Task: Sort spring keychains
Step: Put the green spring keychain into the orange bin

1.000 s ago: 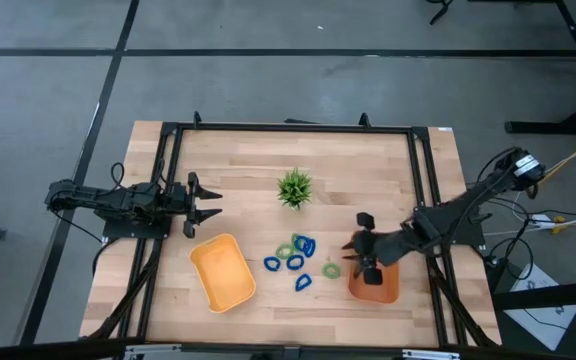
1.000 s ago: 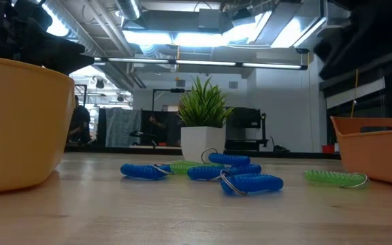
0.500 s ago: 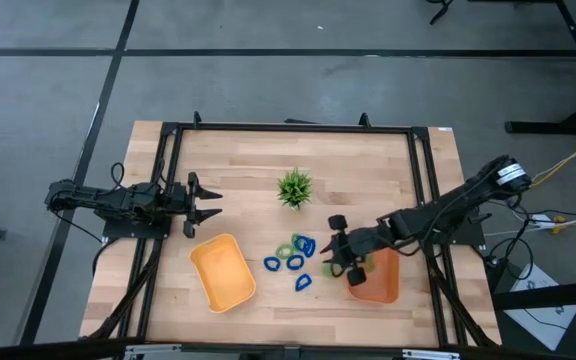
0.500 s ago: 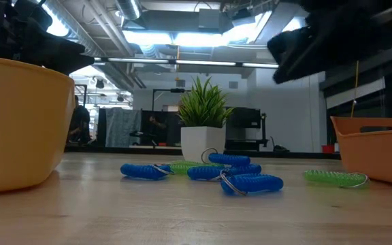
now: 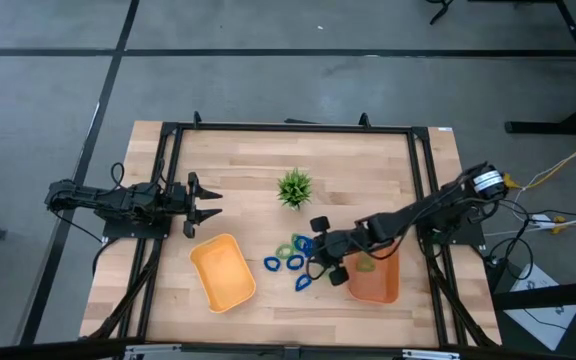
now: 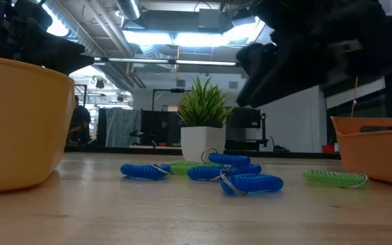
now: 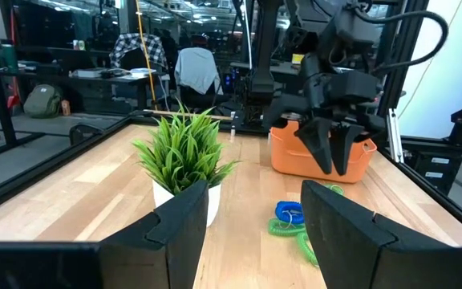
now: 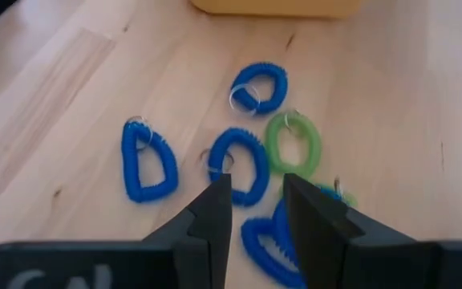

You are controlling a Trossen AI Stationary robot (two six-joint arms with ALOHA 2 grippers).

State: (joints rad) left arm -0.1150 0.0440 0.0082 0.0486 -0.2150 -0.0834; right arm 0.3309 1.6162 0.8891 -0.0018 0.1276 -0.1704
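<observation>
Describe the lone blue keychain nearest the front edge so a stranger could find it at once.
Start at the yellow tray and the orange tray on the wooden table; the keychains lie between them. The wanted blue keychain lies by itself at the cluster's front, beside the right gripper, touching no other ring.

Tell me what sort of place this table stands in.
Probably a robotics lab or workshop. The wooden table sits inside a black metal frame on a grey concrete floor; beyond it are exposed ceiling ducts, strip lights and cluttered workbenches with chairs.
</observation>
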